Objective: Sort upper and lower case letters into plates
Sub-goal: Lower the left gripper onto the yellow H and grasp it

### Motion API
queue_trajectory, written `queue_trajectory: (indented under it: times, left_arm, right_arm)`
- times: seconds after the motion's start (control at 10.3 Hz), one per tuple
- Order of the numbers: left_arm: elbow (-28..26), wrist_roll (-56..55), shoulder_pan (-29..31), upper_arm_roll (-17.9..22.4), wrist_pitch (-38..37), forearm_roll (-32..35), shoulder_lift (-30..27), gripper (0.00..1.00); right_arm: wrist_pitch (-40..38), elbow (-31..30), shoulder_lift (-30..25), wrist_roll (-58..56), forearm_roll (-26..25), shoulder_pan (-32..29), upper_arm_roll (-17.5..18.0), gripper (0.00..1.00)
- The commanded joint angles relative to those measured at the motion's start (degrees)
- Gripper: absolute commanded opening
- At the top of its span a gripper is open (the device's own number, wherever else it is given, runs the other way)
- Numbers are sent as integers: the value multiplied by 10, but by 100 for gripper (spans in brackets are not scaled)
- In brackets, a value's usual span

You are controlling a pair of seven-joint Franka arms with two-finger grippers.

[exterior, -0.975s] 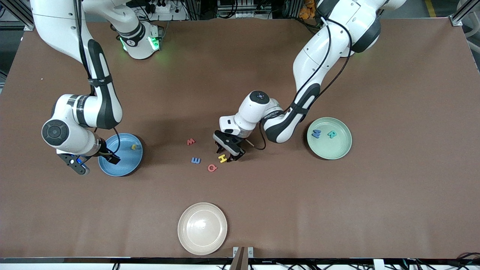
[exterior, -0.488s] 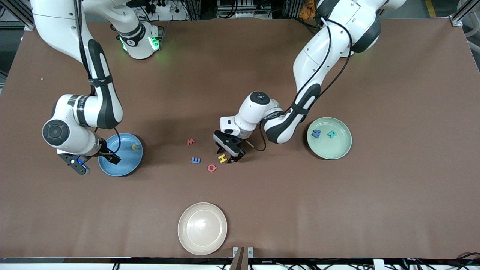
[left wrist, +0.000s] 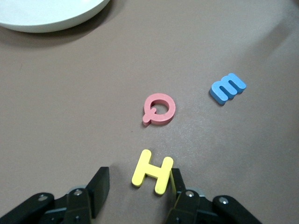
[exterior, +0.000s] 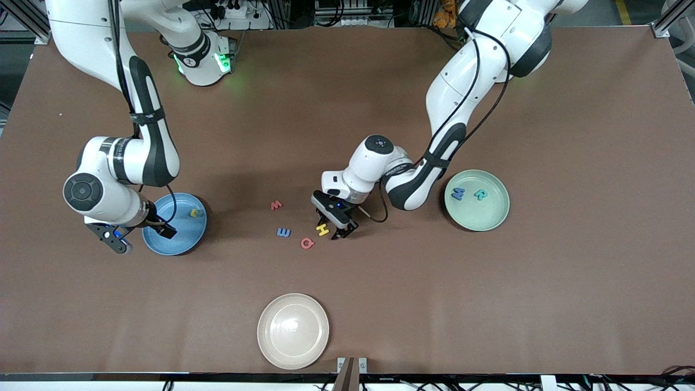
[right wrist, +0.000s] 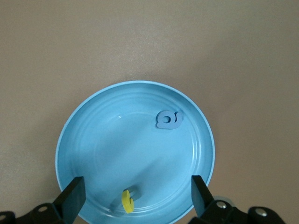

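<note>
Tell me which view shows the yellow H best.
The left wrist view: the yellow H fills the foreground between the open left gripper fingers. The front view shows it tiny; the right wrist view misses it.

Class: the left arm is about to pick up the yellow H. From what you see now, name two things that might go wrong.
1. The left gripper is off-centre: one finger touches the yellow H and the other stands apart, so closing may push or twist the letter.
2. The red Q lies close by; a sliding H might knock it.

The brown table (exterior: 570, 282) carries three plates (blue (exterior: 179, 244), mint (exterior: 491, 220), cream (exterior: 293, 331)) and four loose letters (exterior: 308, 243).
</note>
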Motion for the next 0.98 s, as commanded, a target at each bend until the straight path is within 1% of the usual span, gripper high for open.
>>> queue_trajectory:
  times: [0.0,0.39,0.59,0.68,0.78,0.88]
  left_arm:
    - [24,4,-10,7,11,12,17,55]
    - [48,-6,-29,7,9,5,31,54]
    - [48,-6,-29,7,9,5,32,53]
    - [48,-4,-28,7,9,5,31,50]
    - [48,3,-27,8,9,6,32,42]
    - [48,3,-27,8,9,6,31,27]
  right_arm:
    - [-4,-1,-11,31,1,16,3,100]
    - [-4,0,-10,37,1,20,4,100]
    - [-4,0,-9,51,1,29,4,100]
    - [-4,3,-8,57,1,32,4,100]
    - [-4,3,-8,64,1,36,4,100]
    - [-3,4,-7,69,1,38,4,100]
